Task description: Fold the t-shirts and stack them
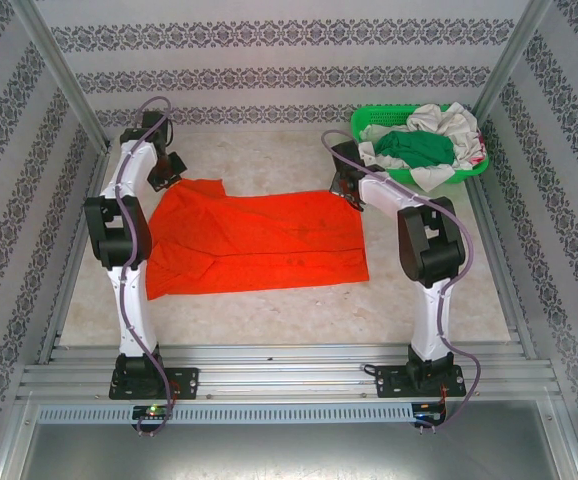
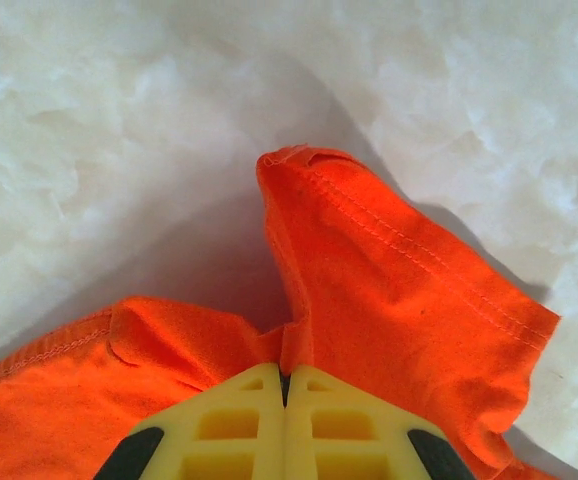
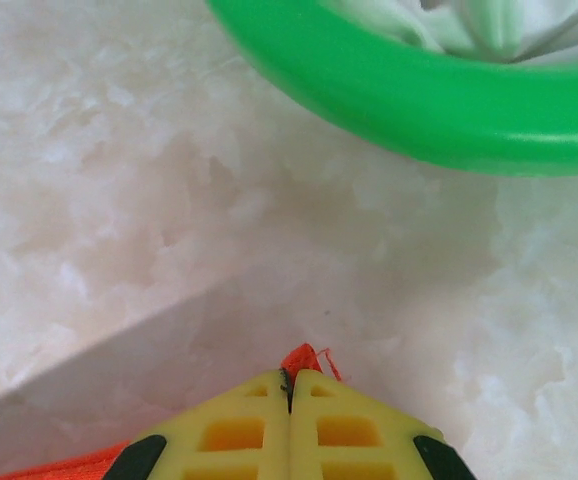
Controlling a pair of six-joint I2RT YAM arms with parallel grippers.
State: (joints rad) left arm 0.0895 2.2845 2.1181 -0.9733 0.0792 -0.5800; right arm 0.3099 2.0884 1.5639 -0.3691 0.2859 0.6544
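Closed tight, my left gripper (image 2: 285, 372) has its yellow jaws pressed together on a pinch of the orange t-shirt (image 1: 254, 240), with cloth bunched up into the seam between them. Just past my fingertips a sleeve (image 2: 399, 260) stands up in a loose peak, its stitched hem running along the far edge, and a second hemmed fold lies off to the left. From above, this grip sits at the shirt's far left corner. My right gripper (image 3: 289, 375) is likewise shut on the same shirt at its far right corner: a small tuft of orange pokes out at the tips, and a strip of orange shows under the left finger. Between my two arms the shirt lies spread wide across the middle of the pale marbled tabletop (image 1: 269, 310), mostly flat with a few creases, its near edge towards my bases. Beyond my right gripper, across a stretch of bare tabletop, curves the rim of a green basket (image 3: 399, 100) at the far right corner. A green t-shirt (image 1: 414, 150) and a white t-shirt (image 1: 449, 125) are heaped in it.
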